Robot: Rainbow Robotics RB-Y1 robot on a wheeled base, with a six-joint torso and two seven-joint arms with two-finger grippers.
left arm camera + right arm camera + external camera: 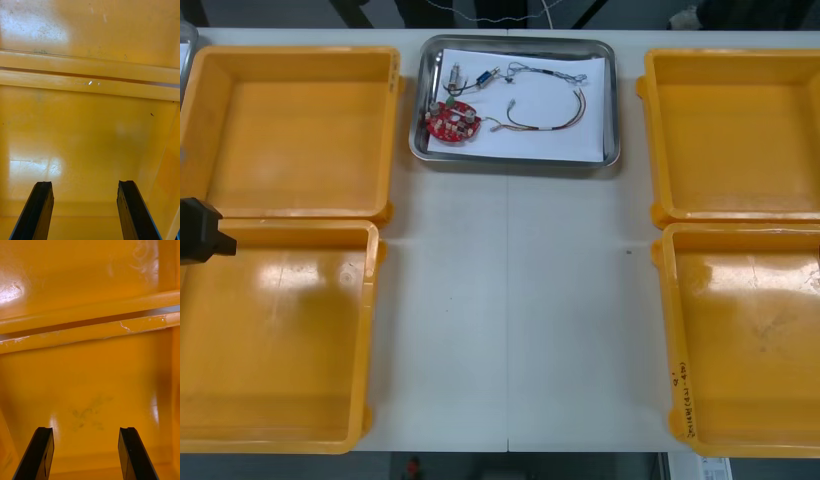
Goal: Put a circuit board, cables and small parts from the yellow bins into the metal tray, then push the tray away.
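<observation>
Two grippers hang over the near bins, each with its fingers standing well apart and nothing between them. Beneath the left gripper (85, 183) lies the bare, glossy floor of the near left bin (90, 131). Ahead of its fingertips the bin's far wall rises to a rim that runs just beside the rim of the far left bin (93, 26), whose floor is lightly scuffed. The right gripper (85, 428) hangs likewise over the near right bin (90, 363), with a faint dark smudge on the floor just ahead of its fingers. Beyond that, a thin gap parts this bin's rim from the far right bin (75, 273).

In the front view, a black piece of the left arm (198, 232) juts in over the meeting rims of the two left bins. Inward of both grippers, between the two pairs of bins, the light table (580, 300) is matte and crossed by a thin seam (508, 330). Farther off than either gripper, at the table's far middle, sits the metal tray (613, 110). It is white inside and holds a round red circuit board (452, 120), thin cables (555, 118) and small metal parts (455, 75). Past the table's far edge lies dark floor (280, 12).
</observation>
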